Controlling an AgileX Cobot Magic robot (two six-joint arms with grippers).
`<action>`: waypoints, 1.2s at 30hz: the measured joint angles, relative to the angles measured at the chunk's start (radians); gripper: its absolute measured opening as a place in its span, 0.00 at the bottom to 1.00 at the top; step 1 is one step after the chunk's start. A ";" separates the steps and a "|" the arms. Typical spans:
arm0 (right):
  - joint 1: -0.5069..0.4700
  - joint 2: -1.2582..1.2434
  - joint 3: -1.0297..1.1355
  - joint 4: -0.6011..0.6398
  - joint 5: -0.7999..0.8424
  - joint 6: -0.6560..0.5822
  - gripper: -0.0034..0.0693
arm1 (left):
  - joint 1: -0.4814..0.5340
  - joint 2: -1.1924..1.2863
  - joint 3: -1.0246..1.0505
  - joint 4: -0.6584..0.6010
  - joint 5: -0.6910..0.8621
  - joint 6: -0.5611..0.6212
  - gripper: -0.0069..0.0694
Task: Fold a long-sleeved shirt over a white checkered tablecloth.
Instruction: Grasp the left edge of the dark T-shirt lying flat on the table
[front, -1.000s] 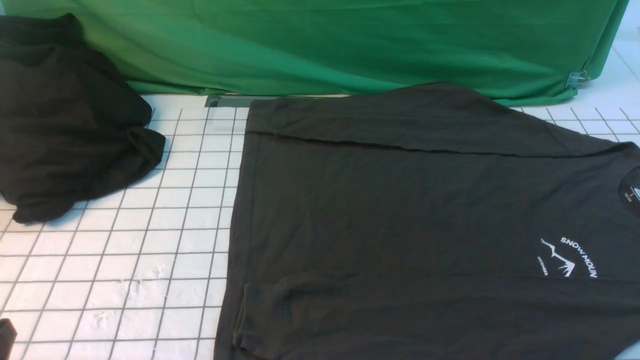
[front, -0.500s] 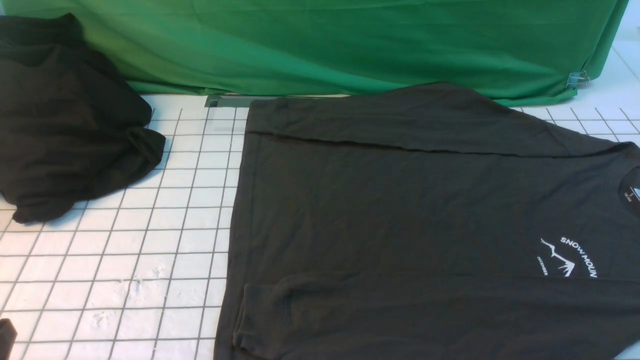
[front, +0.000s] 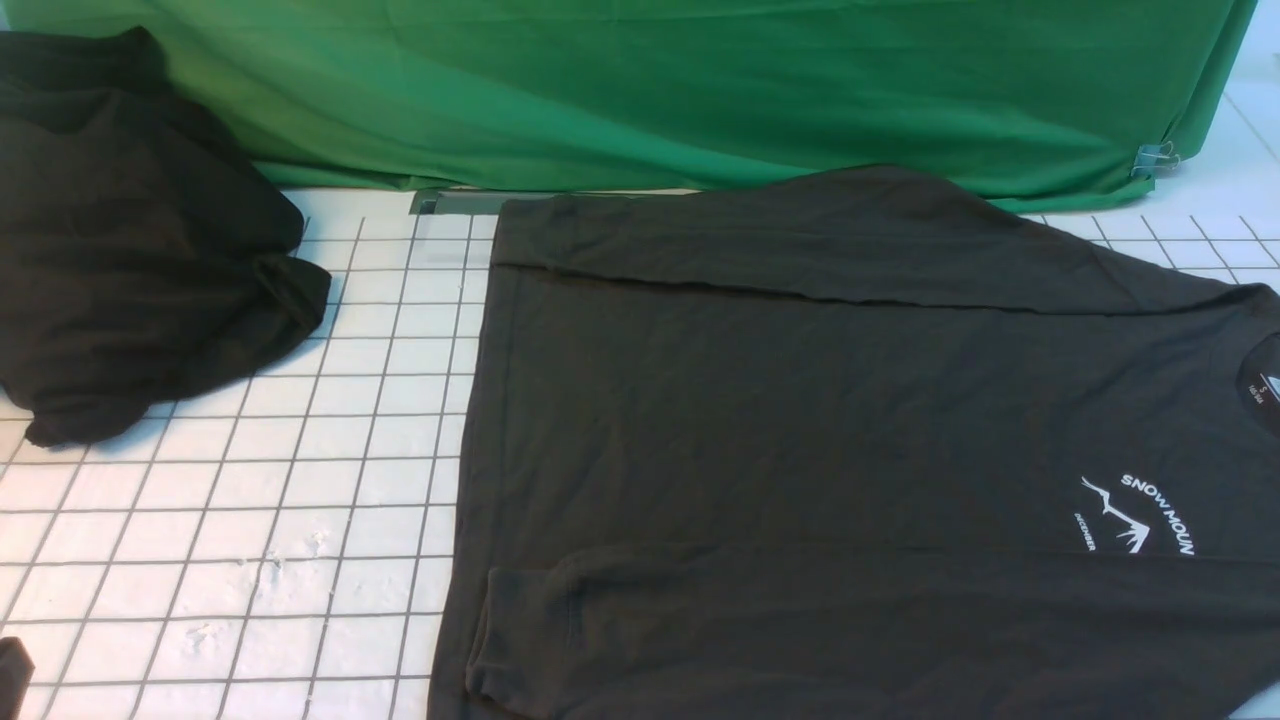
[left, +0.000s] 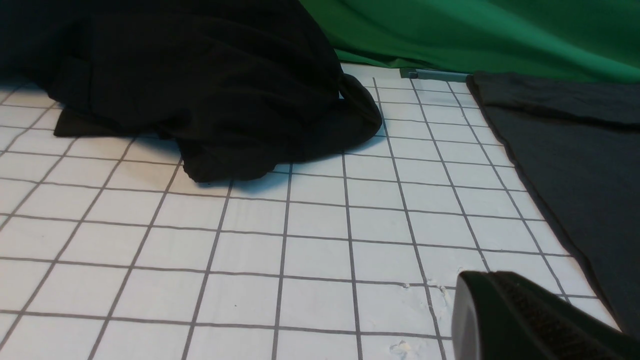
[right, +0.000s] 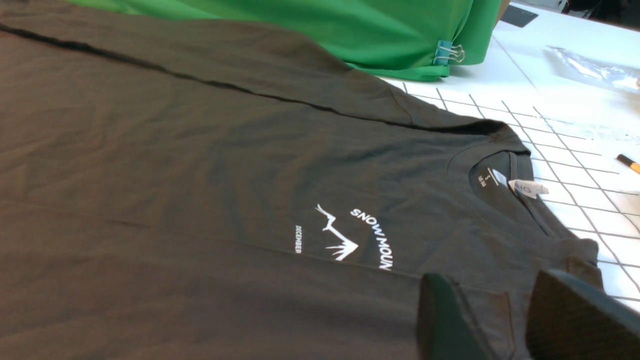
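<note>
Ten o'clock in the front view: lumpy black cloth (front: 140, 240) heaped on the checkered tablecloth (front: 300, 480). Not the work piece.

Left gripper (left: 492, 305) is well above bare squares near the shirt's hem edge. Jaws closed, nothing in them.

Centre through three o'clock: shirt (front: 800, 420) lies flat, chest up. Hem toward nine, collar (front: 1262, 385) at three, white print (front: 1135, 515) near four. The far sleeve is laid along the body on the twelve o'clock side. The near sleeve looks laid in likewise at six. Green sheet (front: 650, 90) hangs behind at twelve, and the far shoulder laps its foot.

Right gripper (right: 492, 285) hovers over the near shoulder, close by the collar. Jaws partway open, gripping nothing I can see.

Judgement: with the sleeves in, an end-to-end fold comes next.
- Pinch sleeve and body layers together at each corner.
- Lift both corners level and only just clear.
- Carry straight along the three-to-nine line so the tucked sleeves don't slide out.
- Lay the edge down square to the grid lines.
</note>
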 joint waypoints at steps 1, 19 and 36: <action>0.000 0.000 0.000 0.000 0.000 0.000 0.38 | 0.000 0.000 0.000 0.000 0.000 0.000 0.09; 0.000 0.000 0.000 0.000 0.000 -0.003 0.38 | 0.000 0.000 0.000 0.000 -0.011 0.000 0.09; 0.000 0.000 0.000 0.432 -0.103 0.739 0.38 | 0.000 0.000 0.000 -0.595 -0.107 -0.362 0.09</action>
